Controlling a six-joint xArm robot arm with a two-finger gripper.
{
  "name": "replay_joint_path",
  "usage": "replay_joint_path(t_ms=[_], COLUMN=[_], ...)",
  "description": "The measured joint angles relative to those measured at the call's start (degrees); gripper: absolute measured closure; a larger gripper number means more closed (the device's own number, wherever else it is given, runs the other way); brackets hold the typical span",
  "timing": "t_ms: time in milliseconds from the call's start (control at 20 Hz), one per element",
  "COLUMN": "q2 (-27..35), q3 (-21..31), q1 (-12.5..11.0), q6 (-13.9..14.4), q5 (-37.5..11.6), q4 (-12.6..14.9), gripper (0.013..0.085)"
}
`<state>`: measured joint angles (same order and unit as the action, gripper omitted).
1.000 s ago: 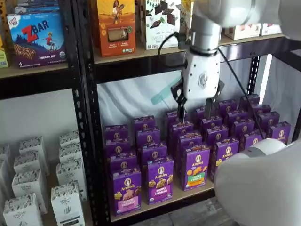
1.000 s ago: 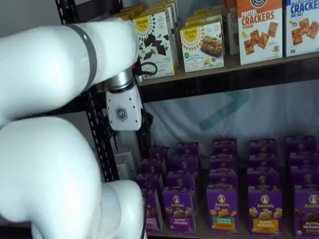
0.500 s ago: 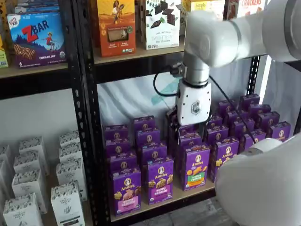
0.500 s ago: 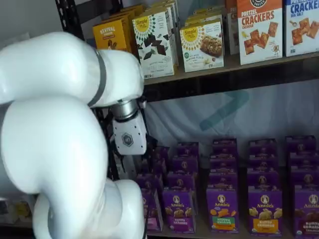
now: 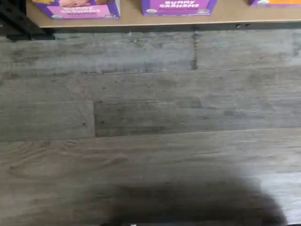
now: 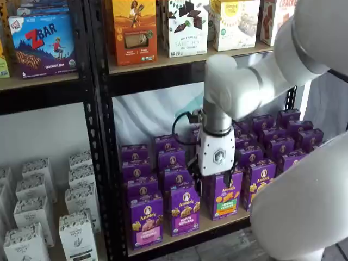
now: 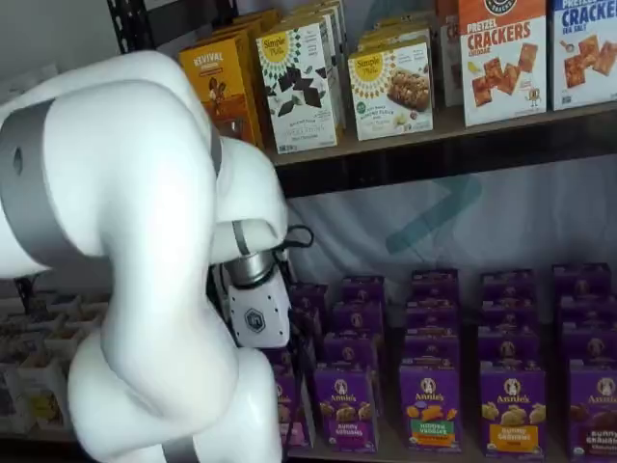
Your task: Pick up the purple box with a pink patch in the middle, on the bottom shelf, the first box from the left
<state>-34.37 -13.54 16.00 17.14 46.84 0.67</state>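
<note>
The purple box (image 6: 145,221) with the pink patch stands upright at the front left corner of the bottom shelf (image 6: 190,232). In a shelf view it (image 7: 291,410) is partly hidden by my arm. The wrist view shows only its pink lower edge (image 5: 77,7) on the shelf board (image 5: 131,19). My gripper (image 6: 215,182) hangs in front of the purple rows, up and to the right of that box, over the cartons beside it. Its black fingers blend into the cartons, so no gap shows. Its white body (image 7: 255,318) also shows, with the fingers dark below it.
A purple-panel carton (image 6: 185,209) and a green-and-orange one (image 6: 227,197) stand right of the target. A black rack post (image 6: 100,136) is just to its left, with white cartons (image 6: 32,217) beyond. Grey wood floor (image 5: 150,117) lies below the shelf.
The gripper has come down from near the upper shelf and moved left, toward the front rows of purple cartons. The boxes have not moved.
</note>
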Motion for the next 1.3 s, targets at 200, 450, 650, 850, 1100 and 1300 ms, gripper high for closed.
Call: replay_joint_path(t_ms=[200, 450, 650, 850, 1100, 1300], q2=[5.86, 12.86, 18.64, 24.18, 30.52, 35.71], q3=[1.13, 1.61, 0.08, -1.54, -4.35, -8.24], q1=[-0.43, -0.8, -0.82, -0.75, -0.34, 0.44], q6=[-1.4, -1.73, -1.82, -2.2, -0.95, 0.66], q5=[-6.66, -14.2, -16.14, -19.34, -24.3, -25.95], q4=[-1.31, -1.1, -1.12, -1.52, -0.49, 0.44], gripper=[0.013, 0.013, 0.013, 0.013, 0.013, 0.013])
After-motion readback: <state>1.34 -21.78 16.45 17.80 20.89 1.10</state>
